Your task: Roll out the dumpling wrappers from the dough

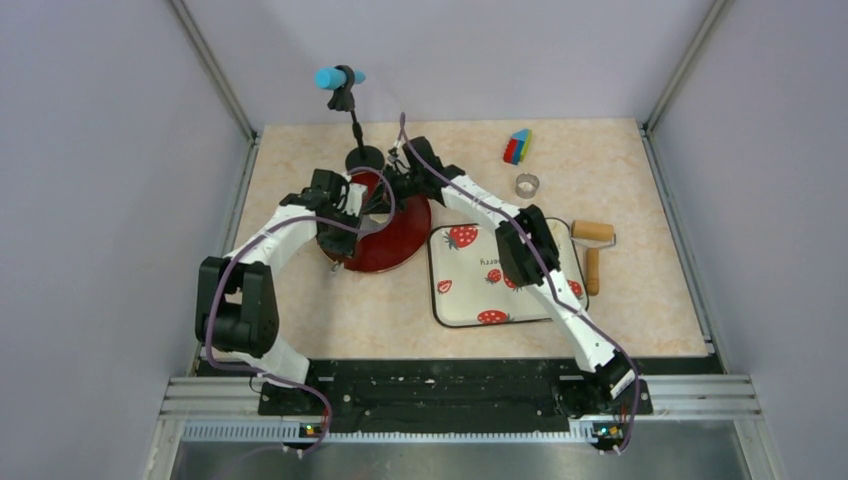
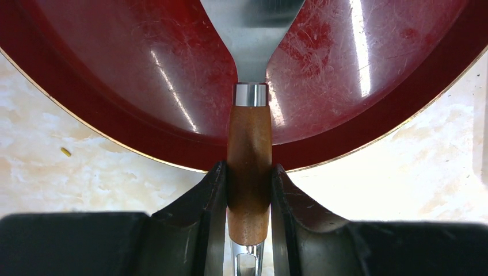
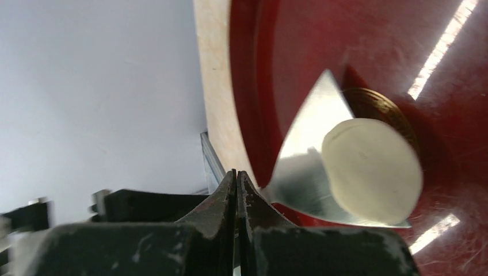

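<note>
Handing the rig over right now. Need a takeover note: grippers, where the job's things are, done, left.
Left gripper: shut on the wooden handle of the spatula, blade out over the red plate.
Right gripper: shut, empty, close to the blade near the plate's rim.
Dumpling wrapper: one round disc lying on the blade, above the plate.
Rolling pin: right of the strawberry tray. Ring cutter: beyond the tray.
Done: one wrapper rolled and cut.
Left: get it off the blade onto the plate, probably with a right-finger nudge. No other dough in view.
</note>
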`<state>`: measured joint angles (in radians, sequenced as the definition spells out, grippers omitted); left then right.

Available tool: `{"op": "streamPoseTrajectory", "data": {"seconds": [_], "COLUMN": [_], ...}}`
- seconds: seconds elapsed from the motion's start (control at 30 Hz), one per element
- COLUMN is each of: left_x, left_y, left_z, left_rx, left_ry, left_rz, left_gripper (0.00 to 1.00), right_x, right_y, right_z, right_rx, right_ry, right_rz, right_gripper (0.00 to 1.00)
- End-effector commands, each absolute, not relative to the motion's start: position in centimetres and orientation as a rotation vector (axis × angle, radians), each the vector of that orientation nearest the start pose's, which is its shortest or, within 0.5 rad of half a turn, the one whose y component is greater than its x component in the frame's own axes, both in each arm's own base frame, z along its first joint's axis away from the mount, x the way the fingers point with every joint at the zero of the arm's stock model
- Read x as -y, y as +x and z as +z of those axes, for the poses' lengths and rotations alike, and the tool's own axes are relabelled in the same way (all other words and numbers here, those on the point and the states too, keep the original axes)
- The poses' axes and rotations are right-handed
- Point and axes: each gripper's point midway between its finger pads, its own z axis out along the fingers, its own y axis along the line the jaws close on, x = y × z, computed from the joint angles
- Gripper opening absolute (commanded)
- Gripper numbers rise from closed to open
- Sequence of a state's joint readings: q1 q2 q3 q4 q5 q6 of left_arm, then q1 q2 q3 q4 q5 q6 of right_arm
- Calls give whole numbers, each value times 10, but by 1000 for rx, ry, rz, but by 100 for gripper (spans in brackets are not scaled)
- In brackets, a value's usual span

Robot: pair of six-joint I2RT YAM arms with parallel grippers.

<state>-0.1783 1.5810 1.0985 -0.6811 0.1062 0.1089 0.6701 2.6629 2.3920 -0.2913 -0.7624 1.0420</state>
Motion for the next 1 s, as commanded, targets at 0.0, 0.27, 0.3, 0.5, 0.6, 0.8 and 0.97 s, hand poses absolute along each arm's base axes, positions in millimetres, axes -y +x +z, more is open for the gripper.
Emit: {"op": "streamPoseTrajectory", "data": {"seconds": [0.0, 0.27, 0.3, 0.5, 0.6, 0.8, 0.97], "left_x": [72, 68, 67, 66, 67, 68, 69], "left_y": [334, 332, 331, 330, 331, 332, 331], "left_z": [87, 85, 85, 86, 87, 89, 95], "left_rx": [-2662, -2687, -2689, -2696, -2696, -2709, -2709], "left_ry": [439, 429, 429, 433, 435, 452, 464], "left_rz": [-132, -96, -91, -68, -69, -44, -40], "left_gripper": [0, 0, 0, 0, 0, 0, 0], "right_x": [-525, -516, -515, -512, -512, -507, -502], "right_y": [406, 405, 405, 401, 400, 400, 402], "right_z": [104, 78, 76, 62, 57, 43, 35], "right_rx": [-2553, -2618, -2621, -2655, -2667, -2696, -2716], "right_ry": [-116, -135, -136, -151, -157, -154, -145], "right_rz": [1660, 1537, 1528, 1506, 1492, 1425, 1369], "right_gripper": [0, 0, 0, 0, 0, 0, 0]}}
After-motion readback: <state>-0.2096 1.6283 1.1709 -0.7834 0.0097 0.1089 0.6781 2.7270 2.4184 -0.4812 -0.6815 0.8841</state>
